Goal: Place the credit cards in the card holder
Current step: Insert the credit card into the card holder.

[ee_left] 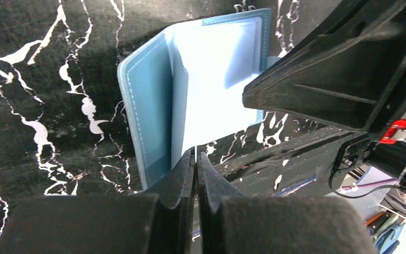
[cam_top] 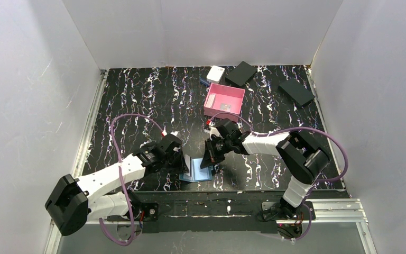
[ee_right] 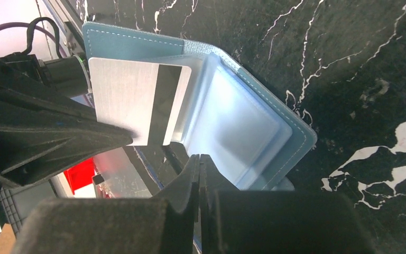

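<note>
The blue card holder (cam_top: 196, 172) lies open near the table's front edge, between both grippers. In the left wrist view its blue cover (ee_left: 148, 106) and pale inner sleeve (ee_left: 217, 69) show. My left gripper (ee_left: 196, 154) is shut, and the sleeve's lower corner runs into its tips. A silver credit card (ee_right: 132, 100) with a dark stripe sits in the holder's (ee_right: 254, 121) left side, one corner under my left fingers (ee_right: 58, 140). My right gripper (ee_right: 199, 160) is shut at the clear sleeve's near edge, with nothing seen between its jaws. Another grey credit card (cam_top: 224, 107) lies in the pink tray.
The pink tray (cam_top: 211, 99) stands just behind the right gripper (cam_top: 210, 159). A white box (cam_top: 215, 73) and two flat black boxes (cam_top: 241, 73) (cam_top: 296, 92) lie at the back. The left gripper (cam_top: 182, 165) sits at the holder's left edge, and the table's front edge is close.
</note>
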### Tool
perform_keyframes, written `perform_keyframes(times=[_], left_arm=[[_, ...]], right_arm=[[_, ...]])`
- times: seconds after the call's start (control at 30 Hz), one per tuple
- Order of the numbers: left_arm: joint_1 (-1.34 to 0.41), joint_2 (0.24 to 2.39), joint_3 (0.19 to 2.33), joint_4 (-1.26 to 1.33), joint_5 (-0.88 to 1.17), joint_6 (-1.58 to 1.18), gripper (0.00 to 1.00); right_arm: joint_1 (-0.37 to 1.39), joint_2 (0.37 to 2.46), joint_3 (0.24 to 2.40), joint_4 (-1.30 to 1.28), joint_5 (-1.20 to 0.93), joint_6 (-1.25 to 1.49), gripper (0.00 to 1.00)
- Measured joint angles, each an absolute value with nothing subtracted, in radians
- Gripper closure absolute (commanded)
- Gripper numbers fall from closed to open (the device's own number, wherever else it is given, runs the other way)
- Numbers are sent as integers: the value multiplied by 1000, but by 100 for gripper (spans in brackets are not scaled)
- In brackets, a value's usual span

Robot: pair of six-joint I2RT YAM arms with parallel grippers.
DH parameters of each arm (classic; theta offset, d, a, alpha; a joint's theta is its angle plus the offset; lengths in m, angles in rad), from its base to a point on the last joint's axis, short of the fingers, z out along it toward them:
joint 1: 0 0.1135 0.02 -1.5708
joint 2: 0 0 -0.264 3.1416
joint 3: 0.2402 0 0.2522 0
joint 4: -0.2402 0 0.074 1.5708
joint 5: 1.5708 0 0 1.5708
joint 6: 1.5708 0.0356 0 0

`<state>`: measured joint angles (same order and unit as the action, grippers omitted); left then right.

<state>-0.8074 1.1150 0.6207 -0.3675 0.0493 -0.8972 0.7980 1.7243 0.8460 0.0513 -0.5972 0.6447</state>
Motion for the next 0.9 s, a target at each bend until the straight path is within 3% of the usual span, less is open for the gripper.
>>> perform_keyframes(times=[0.9], left_arm=[[-774,1067,470,-224,161,-944,100]], right_arm=[[798,1763,801,107,-601,650,99]])
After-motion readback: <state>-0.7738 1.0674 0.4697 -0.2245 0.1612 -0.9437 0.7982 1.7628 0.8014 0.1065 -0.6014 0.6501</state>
